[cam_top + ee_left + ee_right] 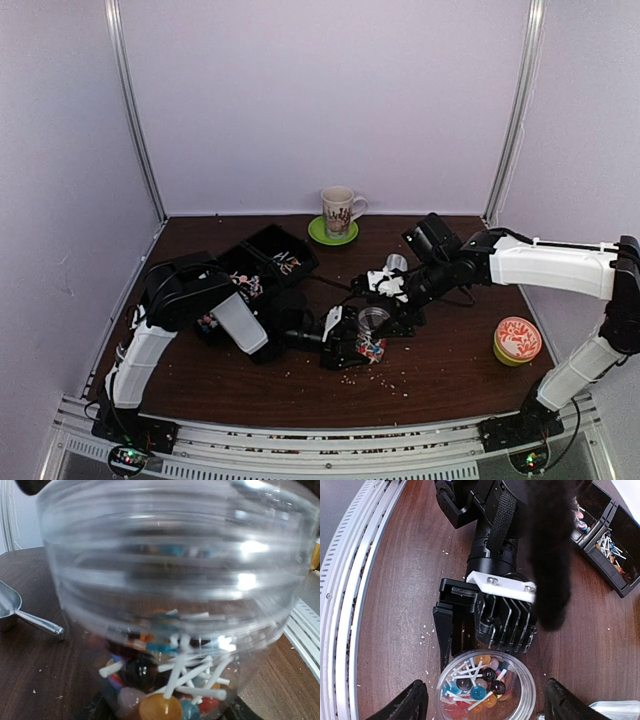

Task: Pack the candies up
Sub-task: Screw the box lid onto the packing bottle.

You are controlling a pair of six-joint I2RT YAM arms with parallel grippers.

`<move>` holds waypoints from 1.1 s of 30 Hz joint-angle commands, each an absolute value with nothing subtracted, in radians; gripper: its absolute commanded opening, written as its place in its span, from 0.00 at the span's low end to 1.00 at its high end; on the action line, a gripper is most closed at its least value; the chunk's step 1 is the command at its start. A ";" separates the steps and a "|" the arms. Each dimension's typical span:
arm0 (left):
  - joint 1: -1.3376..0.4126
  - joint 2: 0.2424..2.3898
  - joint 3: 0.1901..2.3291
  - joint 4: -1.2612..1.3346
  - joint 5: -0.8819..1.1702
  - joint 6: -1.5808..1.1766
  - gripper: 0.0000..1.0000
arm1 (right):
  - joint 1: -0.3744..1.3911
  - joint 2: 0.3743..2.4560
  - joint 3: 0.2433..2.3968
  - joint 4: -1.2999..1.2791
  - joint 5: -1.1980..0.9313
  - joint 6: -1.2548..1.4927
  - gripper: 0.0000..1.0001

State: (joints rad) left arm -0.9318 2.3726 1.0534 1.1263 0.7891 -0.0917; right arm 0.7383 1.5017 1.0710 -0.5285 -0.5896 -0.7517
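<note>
A clear plastic jar point(372, 322) stands at the table's middle, partly filled with candies point(482, 685): round lollipops in several colours on white sticks point(175, 680). My left gripper point(350, 342) is shut on the jar low down, with dark fingers point(442, 630) against its wall. In the left wrist view the jar point(170, 570) fills the frame. My right gripper point(490, 702) is open around the jar's top, a fingertip on either side and the rim between them. More candies point(607, 545) lie in black bins point(265, 262) at the back left.
A metal scoop point(15, 611) lies on the table beyond the jar. A mug on a green saucer point(338, 212) stands at the back. A round orange tin point(517, 340) sits at the right. Pale crumbs point(375, 378) are scattered in front.
</note>
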 commanded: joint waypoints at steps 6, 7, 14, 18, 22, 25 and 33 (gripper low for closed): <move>-0.928 2.383 1.067 1.127 0.795 -0.100 0.39 | 0.742 1.519 1.092 -0.544 -0.578 -0.729 0.78; -0.927 2.384 1.068 1.127 0.793 -0.100 0.39 | 0.742 1.521 1.092 -0.545 -0.577 -0.725 0.78; -0.928 2.378 1.063 1.123 0.779 -0.099 0.39 | 0.741 1.519 1.083 -0.530 -0.561 -0.702 0.77; -0.928 2.374 1.058 1.117 0.752 -0.094 0.38 | 0.740 1.517 1.079 -0.516 -0.555 -0.683 0.75; -0.927 2.370 1.049 1.121 0.706 -0.092 0.38 | 0.739 1.519 1.073 -0.507 -0.550 -0.656 0.70; -0.928 2.363 1.040 1.123 0.664 -0.090 0.38 | 0.740 1.513 1.060 -0.484 -0.527 -0.618 0.69; -0.928 2.353 1.031 1.119 0.578 -0.099 0.38 | 0.742 1.470 1.002 -0.400 -0.449 -0.488 0.66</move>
